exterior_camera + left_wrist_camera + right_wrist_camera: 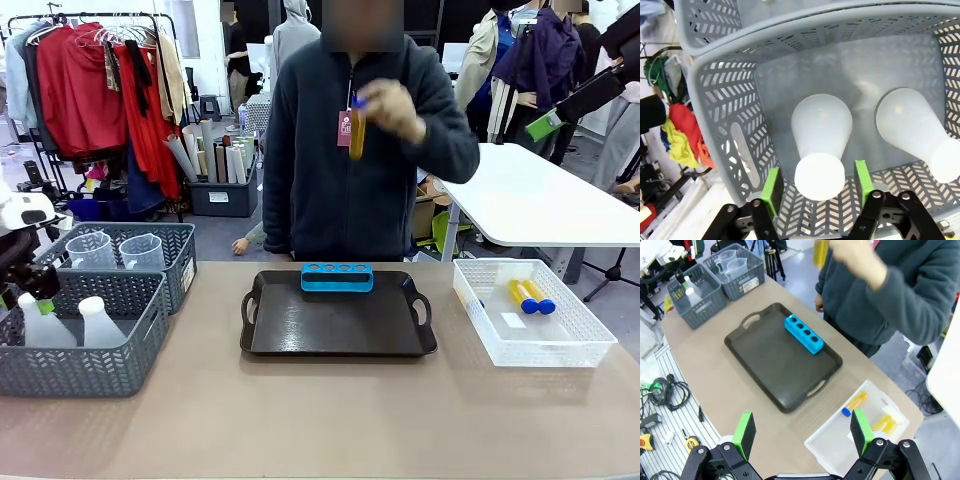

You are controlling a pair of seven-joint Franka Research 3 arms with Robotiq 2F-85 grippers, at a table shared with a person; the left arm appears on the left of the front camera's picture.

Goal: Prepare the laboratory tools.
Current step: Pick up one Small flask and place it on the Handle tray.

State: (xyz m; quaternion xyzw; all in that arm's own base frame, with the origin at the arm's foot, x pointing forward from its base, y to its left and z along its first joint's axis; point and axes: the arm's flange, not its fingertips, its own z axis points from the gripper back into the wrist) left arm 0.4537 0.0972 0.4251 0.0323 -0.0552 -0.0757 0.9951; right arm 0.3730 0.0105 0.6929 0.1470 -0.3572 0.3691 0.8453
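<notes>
Left arm: it enters at the far left of the front view and is bent down over the near basket [85,370]. The left gripper [817,185] points down into this basket. Its green pads [771,190] stand wide, one on each side of the top of a flask [822,130], with a small gap at each side.

Flasks: the flask is translucent white, conical and upright. A second flask [910,125] of the same kind stands just beside it in the same basket.

Far basket [180,245]: it touches the near basket and holds two clear beakers [92,250] with printed graduation marks. The marks and the side label of the basket are too small to read.

Table [300,420] centre: a dark tray [338,325] carries a blue rack [337,277] with four holes at its far edge.

Person: one hand [392,108] is raised at chest height and holds a tube [357,125] upright, amber-filled with a blue cap. The writing on the red tag on the person's chest cannot be read.

Right side: a white mesh bin [590,345] holds three more tubes [855,402], all lying flat.

Right gripper [802,429]: it hangs high above the near table edge with its fingers spread wide and holds nothing.
</notes>
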